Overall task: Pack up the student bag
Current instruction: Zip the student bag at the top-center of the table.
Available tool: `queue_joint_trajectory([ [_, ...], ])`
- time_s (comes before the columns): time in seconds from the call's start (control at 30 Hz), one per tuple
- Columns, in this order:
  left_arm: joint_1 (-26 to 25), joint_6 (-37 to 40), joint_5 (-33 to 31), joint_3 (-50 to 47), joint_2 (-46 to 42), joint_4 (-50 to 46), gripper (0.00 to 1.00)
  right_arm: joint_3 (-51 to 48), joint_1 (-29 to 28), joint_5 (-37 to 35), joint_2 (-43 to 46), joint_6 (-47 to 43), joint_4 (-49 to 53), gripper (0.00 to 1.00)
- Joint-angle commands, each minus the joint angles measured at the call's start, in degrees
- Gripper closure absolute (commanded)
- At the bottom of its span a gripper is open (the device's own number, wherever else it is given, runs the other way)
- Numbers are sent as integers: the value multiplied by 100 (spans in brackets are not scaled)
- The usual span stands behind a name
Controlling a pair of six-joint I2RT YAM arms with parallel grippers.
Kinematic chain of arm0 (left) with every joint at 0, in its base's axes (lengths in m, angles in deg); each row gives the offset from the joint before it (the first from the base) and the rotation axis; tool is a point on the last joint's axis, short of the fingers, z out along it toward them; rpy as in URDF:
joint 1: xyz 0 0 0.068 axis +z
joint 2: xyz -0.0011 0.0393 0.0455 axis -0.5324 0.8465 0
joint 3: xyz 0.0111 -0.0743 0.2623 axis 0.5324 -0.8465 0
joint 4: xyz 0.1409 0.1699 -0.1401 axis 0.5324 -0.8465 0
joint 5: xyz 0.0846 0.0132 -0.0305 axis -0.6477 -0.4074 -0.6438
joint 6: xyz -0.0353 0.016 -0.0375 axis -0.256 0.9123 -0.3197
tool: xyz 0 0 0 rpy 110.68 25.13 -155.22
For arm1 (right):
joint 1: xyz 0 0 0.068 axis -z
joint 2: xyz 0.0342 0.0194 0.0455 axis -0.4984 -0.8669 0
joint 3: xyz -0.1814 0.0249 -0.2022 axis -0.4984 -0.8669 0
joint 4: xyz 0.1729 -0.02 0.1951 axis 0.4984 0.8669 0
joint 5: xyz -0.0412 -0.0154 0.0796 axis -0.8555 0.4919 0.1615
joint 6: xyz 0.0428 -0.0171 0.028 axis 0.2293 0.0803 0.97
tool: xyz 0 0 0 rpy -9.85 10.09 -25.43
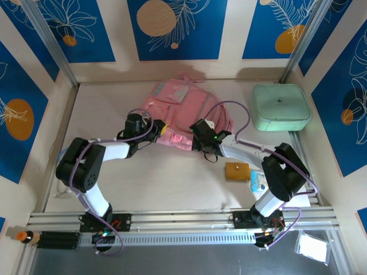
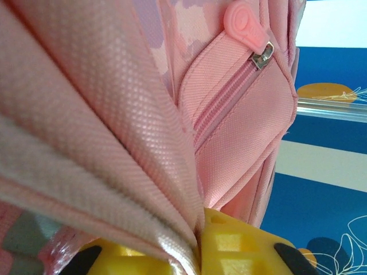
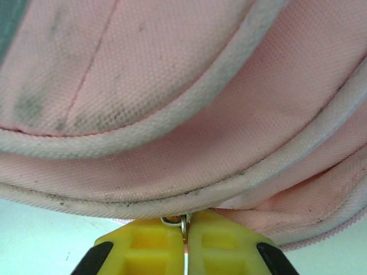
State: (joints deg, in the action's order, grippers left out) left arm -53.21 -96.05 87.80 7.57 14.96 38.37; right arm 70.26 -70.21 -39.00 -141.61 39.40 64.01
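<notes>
The student bag (image 1: pixel 184 112) lies flat toward the back middle of the worktop (image 1: pixel 172 177), well apart from the mint-green case (image 1: pixel 281 107) at the far right. It is soft woven fabric that folds and sags wherever it is pinched, so it will likely drape rather than hold a shape. It looks light, and a grip on loose cloth alone could slide. The firmer places to take it are the piped seams, the zipper hardware such as the pink zipper tab (image 2: pixel 246 23), and the straps. The left claw (image 2: pixel 198 247) is closed on a gathered fold of the pink fabric, which runs down between its yellow fingers (image 2: pixel 235 252). The right claw (image 3: pixel 184 243) is pressed fully together just under the bag's grey-trimmed edge, with a small metal ring (image 3: pixel 174 220) caught at its tips, probably part of a zipper. From above, both arms have their elbows bent outward and their forearms angled inward, so the left claw (image 1: pixel 157 128) meets the bag's near left edge and the right claw (image 1: pixel 202 133) its near right edge, both wrists low over the worktop
</notes>
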Motion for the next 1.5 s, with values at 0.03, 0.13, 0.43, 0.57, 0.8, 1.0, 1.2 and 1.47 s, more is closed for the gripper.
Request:
queue_joint_trajectory([
  [0.03, 406, 473, -149, 61, -226, -235, 76, 436, 39, 177, 41, -553, 106, 99],
  [0.13, 524, 665, -211, -92, -442, -475, 66, 843, -32, 759, -198, -879, 51, 100],
  [0.43, 601, 683, -268, -709, -1123, -723, 51, 1992, -295, 2383, -1104, -1350, -243, 100],
  [0.57, 560, 578, -114, -746, -1262, -666, 49, 2443, -427, 2785, -1467, -1423, -254, 100],
  [0.8, 232, 416, -316, -557, -998, -539, 53, 2738, -546, 3025, -1728, -1409, -201, 100],
  [1.0, 162, 280, -287, -337, -652, -290, 59, 2688, -580, 3060, -1711, -1407, -193, 100],
  [1.2, 151, 281, -314, -180, -501, -197, 73, 2830, -696, 2230, -1737, -1483, 371, 100],
  [1.47, 229, 542, -361, -12, -507, -559, 97, 2219, -696, 979, -1243, -1367, 957, 100],
])
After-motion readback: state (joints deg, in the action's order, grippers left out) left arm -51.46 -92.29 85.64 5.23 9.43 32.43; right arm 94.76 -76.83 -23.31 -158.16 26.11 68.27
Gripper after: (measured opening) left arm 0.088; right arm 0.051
